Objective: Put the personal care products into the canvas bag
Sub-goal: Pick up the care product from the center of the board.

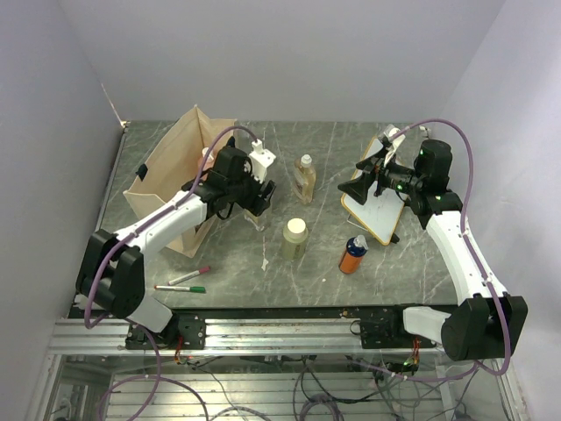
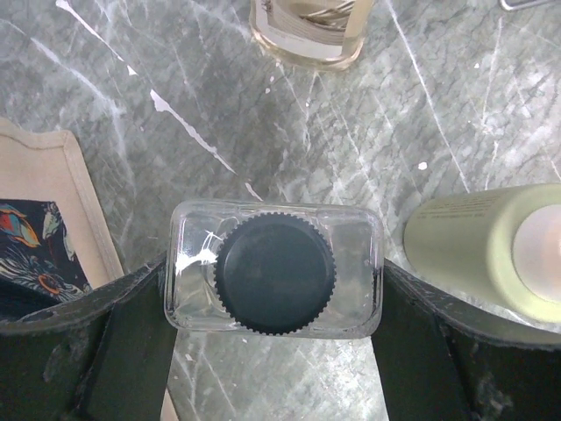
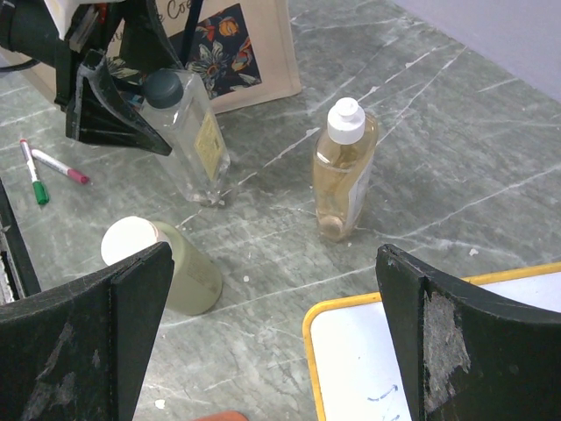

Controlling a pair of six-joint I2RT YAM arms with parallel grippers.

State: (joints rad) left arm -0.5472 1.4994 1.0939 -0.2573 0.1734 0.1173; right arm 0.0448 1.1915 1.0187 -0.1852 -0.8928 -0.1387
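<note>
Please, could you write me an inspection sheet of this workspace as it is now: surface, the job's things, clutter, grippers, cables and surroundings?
Surface: grey marbled table, small white flecks, no spill seen.
Job's things: canvas bag stands at the back left. The clear bottle, amber bottle, pale green bottle and orange bottle are out on the table, and the clear one is tilted.
Clutter: red marker and green marker near the left arm's base; whiteboard at the right.
Grippers: left gripper, jaws closed on the clear bottle's sides. Right gripper, jaws wide open and empty, over the whiteboard's edge.
Cables: purple cables loop along both arms.
Surroundings: plain pale walls; slatted metal grille and loose cables in front of the table.
</note>
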